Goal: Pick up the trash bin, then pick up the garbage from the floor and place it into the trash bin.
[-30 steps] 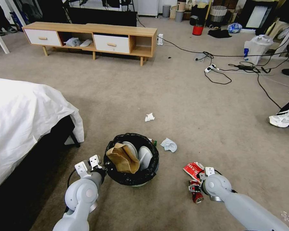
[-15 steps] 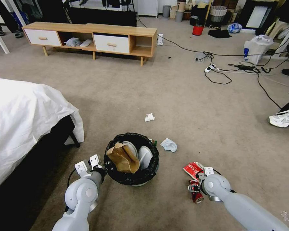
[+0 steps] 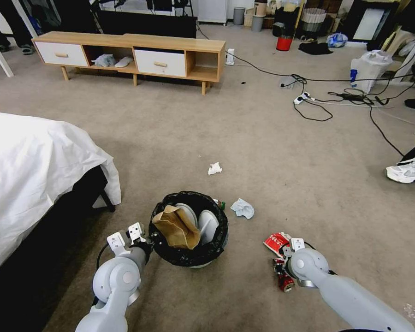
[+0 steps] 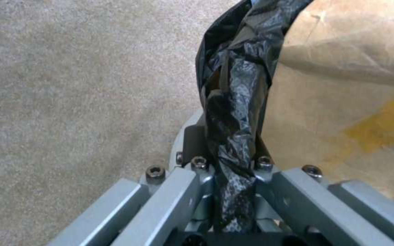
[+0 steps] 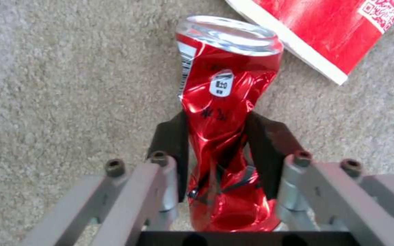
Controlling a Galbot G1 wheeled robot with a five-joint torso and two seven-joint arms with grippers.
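The head camera looks forward and down across the floor (image 3: 272,152). The left wrist camera sits close against the trash bin (image 4: 233,102) rim; the right wrist camera hangs just above the red can (image 5: 222,112), both also seen from the head.

White-sheeted bed (image 3: 37,161) at left; wooden cabinet (image 3: 129,55), black cables (image 3: 318,99) beyond.

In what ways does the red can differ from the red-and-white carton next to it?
The red can is crushed and pinched at its waist; the red-and-white carton is flat with straight edges. The right gripper is closed on the can; the carton lies free on the floor. The can is shiny metal; the carton looks like printed card. Both are mainly red litter.
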